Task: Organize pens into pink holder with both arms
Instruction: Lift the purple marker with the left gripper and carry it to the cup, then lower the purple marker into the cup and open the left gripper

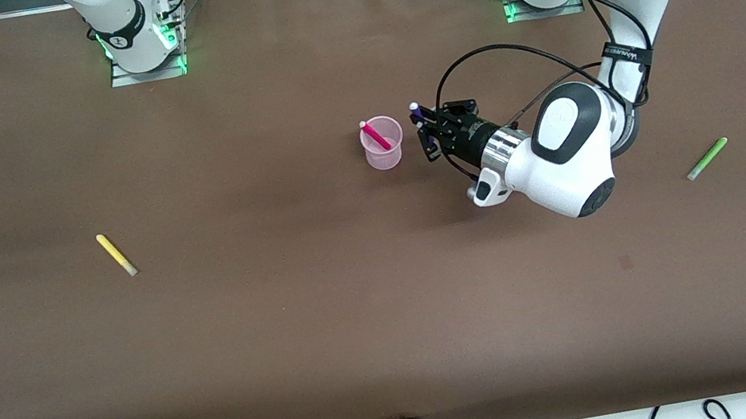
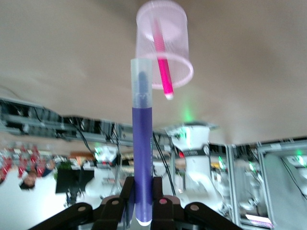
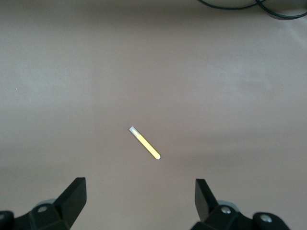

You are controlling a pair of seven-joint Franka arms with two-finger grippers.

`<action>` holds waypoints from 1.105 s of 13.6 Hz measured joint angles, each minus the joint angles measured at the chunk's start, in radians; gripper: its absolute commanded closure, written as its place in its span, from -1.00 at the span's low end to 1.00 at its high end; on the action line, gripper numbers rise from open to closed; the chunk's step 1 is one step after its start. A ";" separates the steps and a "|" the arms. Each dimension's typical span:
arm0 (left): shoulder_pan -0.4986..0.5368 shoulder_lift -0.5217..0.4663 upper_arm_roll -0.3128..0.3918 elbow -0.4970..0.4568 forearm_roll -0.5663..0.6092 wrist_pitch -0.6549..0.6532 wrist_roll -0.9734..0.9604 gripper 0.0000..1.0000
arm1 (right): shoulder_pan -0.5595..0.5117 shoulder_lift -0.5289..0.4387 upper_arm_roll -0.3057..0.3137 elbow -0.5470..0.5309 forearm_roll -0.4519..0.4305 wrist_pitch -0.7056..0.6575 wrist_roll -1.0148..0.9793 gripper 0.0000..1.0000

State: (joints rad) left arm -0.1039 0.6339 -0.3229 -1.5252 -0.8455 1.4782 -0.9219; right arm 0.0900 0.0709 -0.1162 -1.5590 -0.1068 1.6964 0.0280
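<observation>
Pink holder (image 1: 383, 144): standing upright mid-table, magenta pen (image 1: 375, 136) leaning inside it, rear end poking above the rim.
Left gripper (image 1: 428, 133): hanging just beside the holder, toward the left arm's end of the table; fingers pinching the purple pen (image 2: 142, 153) low on its barrel, clear cap end pointing at the holder's mouth (pen not yet over the rim, by my read).
Right gripper (image 3: 139, 196): hovering high over the yellow pen (image 1: 116, 255) near the right arm's end; fingers spread wide, carrying nothing.
Green pen (image 1: 707, 159): lying flat w/ nothing near it, toward the left arm's end, nearer the front camera than the holder.
Progress est.: 1 in, 1 in hand, 2 waiting on the table.
Risk: the holder is looking light, so a cap clipping the rim or the magenta pen could be tipping or shoving it; letting go too early would be dropping the purple pen outside.
</observation>
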 measured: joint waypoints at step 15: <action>-0.086 0.140 -0.010 -0.065 -0.225 0.152 -0.008 1.00 | -0.022 0.173 -0.001 -0.030 -0.006 0.244 0.019 -0.99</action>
State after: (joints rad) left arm -0.1900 0.7737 -0.3329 -1.5899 -1.0703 1.6302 -0.9304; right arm 0.0684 0.2436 -0.1173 -1.5895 -0.1124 1.9400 0.0466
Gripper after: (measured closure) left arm 0.815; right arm 0.000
